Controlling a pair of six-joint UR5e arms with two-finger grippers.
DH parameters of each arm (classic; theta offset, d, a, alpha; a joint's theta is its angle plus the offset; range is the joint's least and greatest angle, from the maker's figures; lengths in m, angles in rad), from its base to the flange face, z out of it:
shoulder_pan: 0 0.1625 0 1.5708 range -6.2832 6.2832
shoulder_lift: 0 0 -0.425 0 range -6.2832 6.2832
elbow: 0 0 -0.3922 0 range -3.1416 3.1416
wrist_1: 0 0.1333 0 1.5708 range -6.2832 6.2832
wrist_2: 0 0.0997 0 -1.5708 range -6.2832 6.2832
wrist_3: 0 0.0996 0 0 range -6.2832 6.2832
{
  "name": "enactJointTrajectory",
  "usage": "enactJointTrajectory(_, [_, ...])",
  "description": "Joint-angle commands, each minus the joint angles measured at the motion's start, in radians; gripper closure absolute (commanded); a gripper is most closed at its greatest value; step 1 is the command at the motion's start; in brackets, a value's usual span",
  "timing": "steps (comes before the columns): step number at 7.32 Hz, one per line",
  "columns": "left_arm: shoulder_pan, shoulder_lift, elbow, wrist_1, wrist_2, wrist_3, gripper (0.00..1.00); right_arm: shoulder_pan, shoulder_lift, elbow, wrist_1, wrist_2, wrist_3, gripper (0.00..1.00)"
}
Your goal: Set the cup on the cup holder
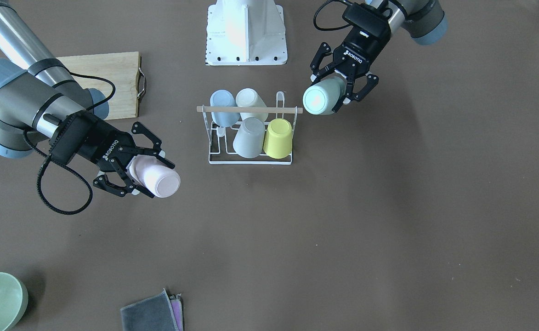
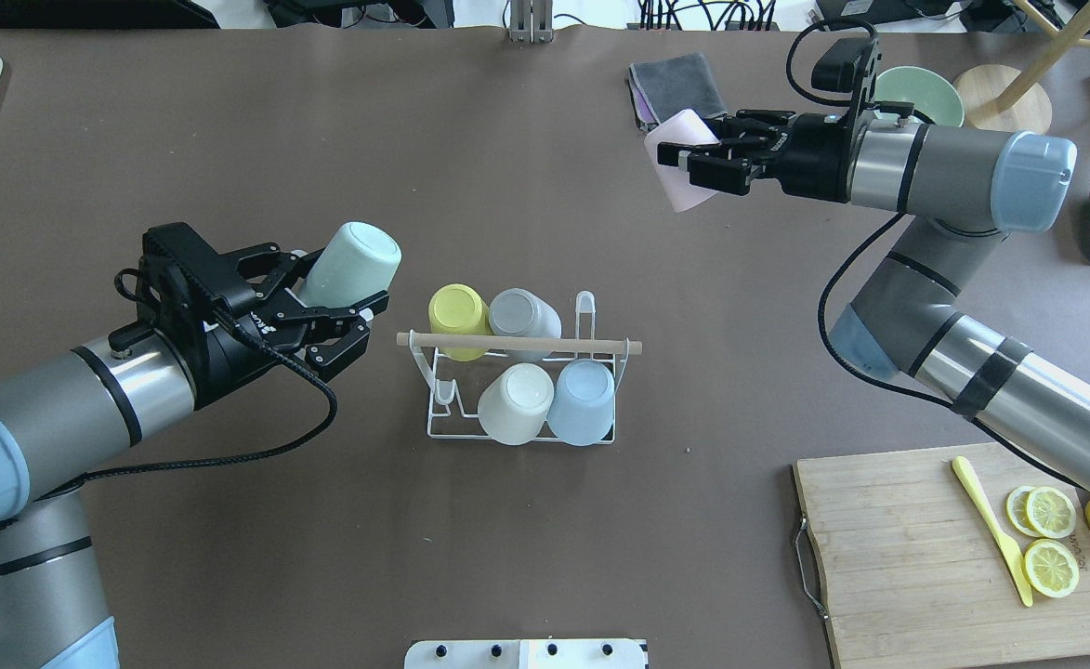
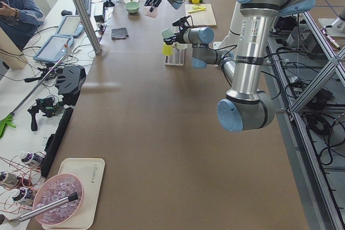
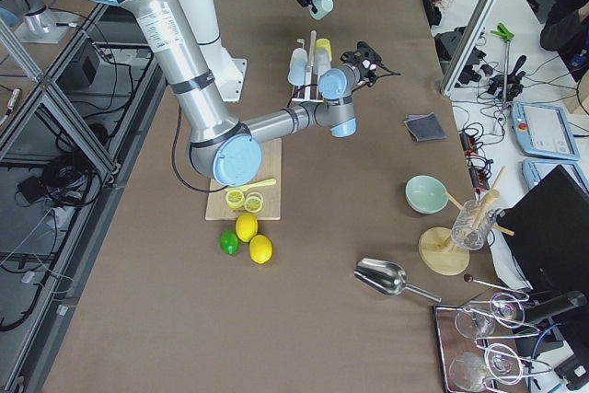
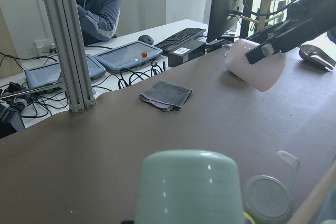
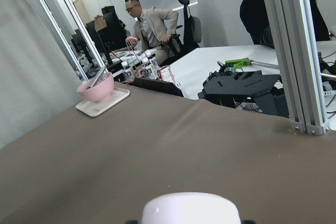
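My left hand (image 2: 333, 290) is clamped on a tilted mint-green cup (image 2: 354, 260), off the surface (image 2: 507, 539) and just beside the cup holder (image 2: 600, 346). My right hand (image 2: 693, 163) is clamped on a pink cup (image 2: 684, 193), well apart from the holder. The holder carries four inverted cups: a yellow cup (image 2: 456, 307), a grey cup (image 2: 524, 311), a white cup (image 2: 517, 401) and a blue cup (image 2: 584, 400).

Across cup holder (image 2: 470, 436), wooden rod (image 2: 518, 345) — four cups (image 2: 517, 404) crowding it, two corner prongs (image 2: 444, 395) bare.
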Motion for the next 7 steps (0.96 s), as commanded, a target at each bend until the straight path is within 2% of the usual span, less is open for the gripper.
enactJointTrajectory(1, [0.123, -0.003, -0.003, -0.008, 0.201, 0.004, 0.69, -0.053, 0.009, -0.018, 0.154, -0.098, 0.052, 1.0])
enactJointTrajectory(2, [0.185, -0.002, -0.002, -0.072, 0.293, 0.004, 0.69, -0.093, 0.014, -0.023, 0.214, -0.155, 0.053, 1.0])
enactJointTrajectory(3, [0.228, 0.002, 0.001, -0.1, 0.341, 0.005, 0.69, -0.128, 0.015, -0.03, 0.266, -0.2, 0.053, 1.0])
enactJointTrajectory(4, [0.292, -0.005, 0.003, -0.102, 0.433, 0.004, 0.69, -0.206, 0.022, -0.044, 0.353, -0.293, 0.058, 1.0])
enactJointTrajectory(5, [0.37, -0.005, 0.026, -0.129, 0.523, 0.004, 0.69, -0.227, 0.04, -0.111, 0.45, -0.333, 0.06, 1.0])
enactJointTrajectory(6, [0.384, -0.009, 0.068, -0.172, 0.546, 0.004, 0.69, -0.228, 0.073, -0.186, 0.499, -0.337, 0.049, 1.0])
enactJointTrajectory(7, [0.389, -0.018, 0.084, -0.183, 0.547, 0.004, 0.69, -0.228, 0.09, -0.213, 0.506, -0.344, 0.023, 1.0])
